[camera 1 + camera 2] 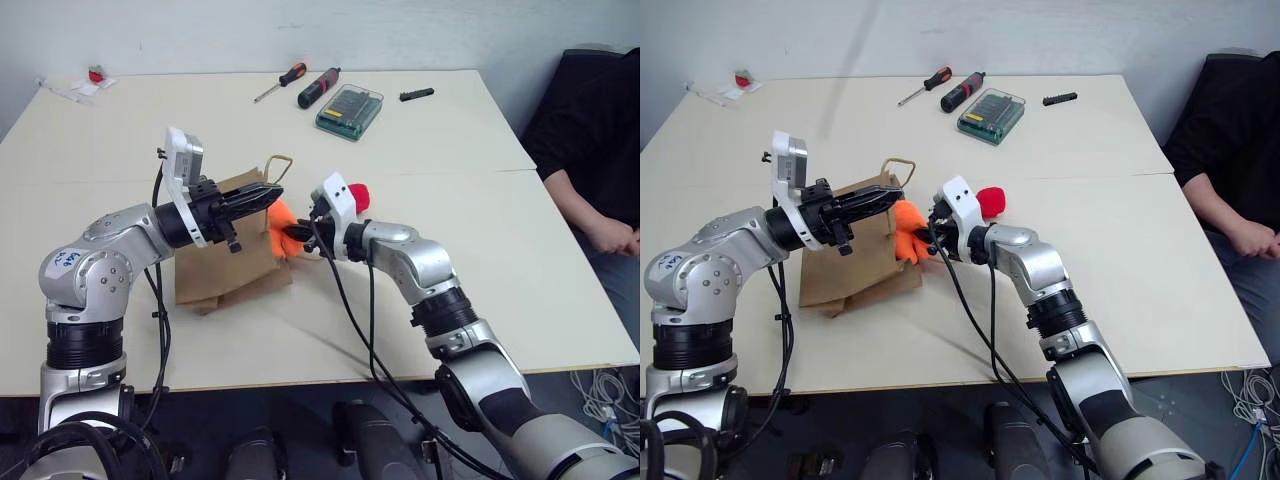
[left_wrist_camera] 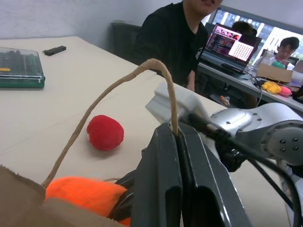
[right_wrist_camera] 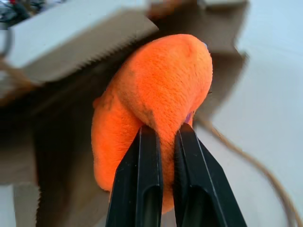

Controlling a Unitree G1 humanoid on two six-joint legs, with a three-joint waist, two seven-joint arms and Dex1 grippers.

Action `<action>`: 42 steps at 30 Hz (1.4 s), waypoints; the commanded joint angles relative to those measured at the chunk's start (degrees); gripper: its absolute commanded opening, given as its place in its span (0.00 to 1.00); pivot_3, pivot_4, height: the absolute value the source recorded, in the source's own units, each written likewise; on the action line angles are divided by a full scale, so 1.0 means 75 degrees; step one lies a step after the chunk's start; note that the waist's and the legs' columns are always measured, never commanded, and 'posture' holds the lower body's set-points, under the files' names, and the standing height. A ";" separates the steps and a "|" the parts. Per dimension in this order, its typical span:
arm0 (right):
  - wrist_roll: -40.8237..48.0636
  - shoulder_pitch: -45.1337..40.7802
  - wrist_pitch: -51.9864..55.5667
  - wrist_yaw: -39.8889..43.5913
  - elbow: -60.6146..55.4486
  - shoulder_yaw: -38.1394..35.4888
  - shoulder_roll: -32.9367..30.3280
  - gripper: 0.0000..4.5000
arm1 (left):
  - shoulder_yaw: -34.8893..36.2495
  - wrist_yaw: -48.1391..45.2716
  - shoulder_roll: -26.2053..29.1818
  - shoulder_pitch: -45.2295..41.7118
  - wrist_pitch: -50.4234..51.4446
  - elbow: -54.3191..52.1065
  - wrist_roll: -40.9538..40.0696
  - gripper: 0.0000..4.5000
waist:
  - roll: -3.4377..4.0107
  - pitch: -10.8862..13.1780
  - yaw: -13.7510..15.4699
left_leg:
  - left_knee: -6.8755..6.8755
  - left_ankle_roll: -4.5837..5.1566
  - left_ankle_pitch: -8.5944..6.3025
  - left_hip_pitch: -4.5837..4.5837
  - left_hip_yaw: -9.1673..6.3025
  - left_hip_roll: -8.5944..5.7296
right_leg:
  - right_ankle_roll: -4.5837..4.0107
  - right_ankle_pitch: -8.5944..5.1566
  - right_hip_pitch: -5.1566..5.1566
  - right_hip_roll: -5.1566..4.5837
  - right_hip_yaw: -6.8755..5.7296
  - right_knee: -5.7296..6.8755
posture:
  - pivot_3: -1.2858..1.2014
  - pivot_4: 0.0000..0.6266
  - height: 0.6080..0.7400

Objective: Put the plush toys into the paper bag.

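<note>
Place: an office-style robotics lab or workroom.
Work surface: a wide cream table [image 1: 520, 250], made of two tabletops pushed together, with a seam running across it.
Tools: at the far side lie a screwdriver [image 1: 281, 81] with a red and black handle, a thicker black and red driver [image 1: 318, 87], a clear green-tinted case of bits [image 1: 350, 111] and a small black bar [image 1: 416, 95].
People: a person in a black top [image 1: 590, 140] sits at the right edge of the table.
Background desks: the left wrist view shows an open laptop [image 2: 226, 47] with a lit screen on another desk, and another person seated behind it.
Walls: plain and white.
Floor: a tangle of cables [image 1: 605, 395] lies near right, under the table edge.
</note>
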 commanded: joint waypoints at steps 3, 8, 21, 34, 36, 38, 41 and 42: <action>0.0511 0.0065 0.0534 0.0960 -0.0913 0.0530 0.0247 0.01 | -0.0104 -0.0170 -0.0227 -0.0520 -0.0191 0.0005 -0.0024 0.00 | 0.0000 0.0000 -0.0002 | 0.0000 0.0000 0.0000 0.0001 0.0000 0.0002 | 0.0000 0.0000 0.0000 0.0002 -0.0001 0.0005 | 0.52 0.24 1.00; 0.0023 0.0101 -0.0033 0.1009 0.0116 0.1081 0.0906 0.01 | -0.0061 -0.0175 -0.0637 -0.0629 0.0004 -0.0145 -0.0345 0.00 | 0.0000 0.0000 -0.0003 | 0.0005 0.0000 0.0000 0.0002 0.0000 0.0000 | 0.0000 0.0000 0.0000 0.0001 0.0000 0.0011 | 0.52 0.24 1.00; -0.0141 0.0242 -0.0595 0.1152 0.0641 0.0669 0.1188 0.20 | 0.0488 -0.0031 -0.0237 -0.0057 -0.0032 -0.0237 -0.0304 0.00 | -0.0001 0.0000 -0.0007 | 0.0006 0.0000 0.0000 0.0002 -0.0004 0.0001 | -0.0001 0.0000 0.0000 -0.0003 -0.0002 0.0019 | 0.52 0.24 1.00; 0.1821 0.1850 0.2296 0.0056 -0.4213 -0.1330 -0.0282 1.00 | 0.1204 0.0619 -0.0263 0.0423 0.0194 -0.0290 -0.0742 0.00 | -0.0002 -0.0001 0.0054 | 0.0007 0.0000 0.0000 -0.0002 -0.0020 -0.0003 | -0.0002 -0.0001 0.0005 -0.0013 -0.0013 0.0013 | 0.52 0.24 1.00; 0.1883 0.2394 0.2770 -0.0465 -0.5177 -0.1796 -0.0801 1.00 | 0.1272 0.0651 -0.0200 0.0374 0.0231 -0.0313 -0.0804 0.00 | -0.0004 -0.0002 0.0089 | 0.0004 0.0000 -0.0001 -0.0005 -0.0023 -0.0003 | -0.0002 -0.0001 0.0005 -0.0013 -0.0016 -0.0004 | 0.52 0.24 1.00; 0.1829 0.3004 0.3089 -0.1006 -0.5953 -0.2473 -0.1349 1.00 | 0.1330 0.0603 -0.0056 0.0347 0.0330 -0.0396 -0.0911 0.00 | -0.0004 -0.0002 0.0134 | 0.0002 -0.0001 -0.0001 -0.0007 -0.0028 -0.0005 | -0.0002 -0.0001 0.0007 -0.0012 -0.0019 -0.0032 | 0.52 0.24 1.00; 0.1709 0.3837 0.3300 -0.1756 -0.6681 -0.3714 -0.1935 1.00 | 0.1431 0.0502 0.0170 0.0429 0.0484 -0.0523 -0.1099 0.00 | -0.0004 -0.0002 0.0221 | 0.0002 -0.0001 -0.0001 -0.0009 -0.0024 -0.0009 | -0.0002 -0.0001 0.0006 -0.0011 -0.0015 -0.0039 | 0.52 0.24 1.00; 0.1433 0.4199 0.3072 -0.1846 -0.6810 -0.3893 -0.2268 1.00 | 0.1462 0.0487 0.0222 0.0477 0.0520 -0.0562 -0.1151 0.00 | -0.0004 -0.0002 0.0233 | 0.0002 -0.0001 -0.0001 -0.0008 -0.0022 -0.0009 | -0.0002 -0.0001 0.0006 -0.0009 -0.0013 -0.0038 | 0.52 0.24 1.00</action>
